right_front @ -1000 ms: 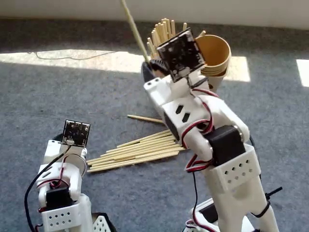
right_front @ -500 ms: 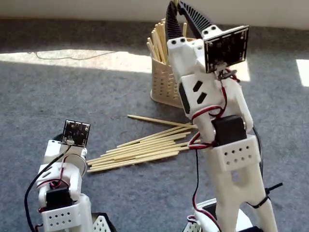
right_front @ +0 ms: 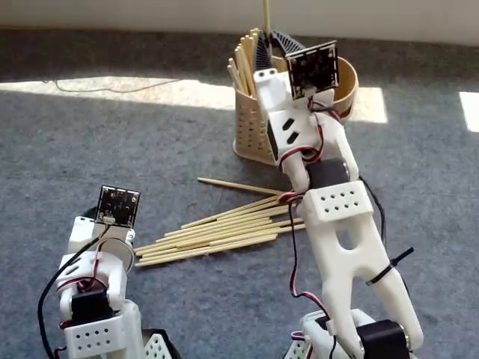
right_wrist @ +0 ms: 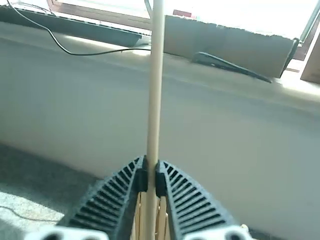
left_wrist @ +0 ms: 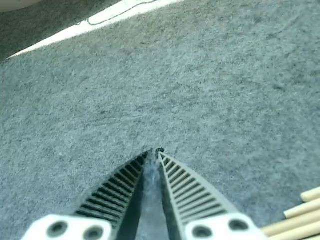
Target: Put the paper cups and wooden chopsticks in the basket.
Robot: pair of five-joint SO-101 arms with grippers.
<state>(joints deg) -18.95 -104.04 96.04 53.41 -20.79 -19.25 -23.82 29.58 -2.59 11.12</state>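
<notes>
A: Basket [right_front: 251, 142] first: where does it stand?

B: On the grey carpet [right_front: 112, 149], on the far side from the two arms. It is pale, with rows of holes in its wall. A bundle of sticks [right_front: 243, 60] stands upright in one side of it. The paper cups [right_front: 346, 78], nested together, sit in the other side.

A: And the right gripper?

B: The right gripper [right_wrist: 151, 169] is up over the basket, between the bundle and the paper cups. Its jaws are clamped on one chopstick [right_wrist: 156, 75], which stands straight up between the fingertips and rises well above them. Under the jaws, the tops of the bundle show in the right wrist view.

A: What lies on the carpet?

B: The loose chopsticks [right_front: 213, 233] lie fanned out, roughly side by side, between the two arms. The right arm [right_front: 337, 224] crosses over their ends on its side. One lone stick [right_front: 228, 184] lies apart from that pile, between it and the basket.

A: The left gripper?

B: The left gripper [left_wrist: 153, 152] is low over bare carpet, its jaws together with the tips touching. A few ends of the loose chopsticks show near it in the left wrist view. The left arm [right_front: 101, 254] is at the near edge, well apart from the basket.

A: Anything behind?

B: A pale wall [right_wrist: 225, 140] with a ledge, and a dark cable [right_wrist: 75, 50] running along it. A strip of sunlight [right_front: 112, 93] falls across the carpet beside the basket.
</notes>
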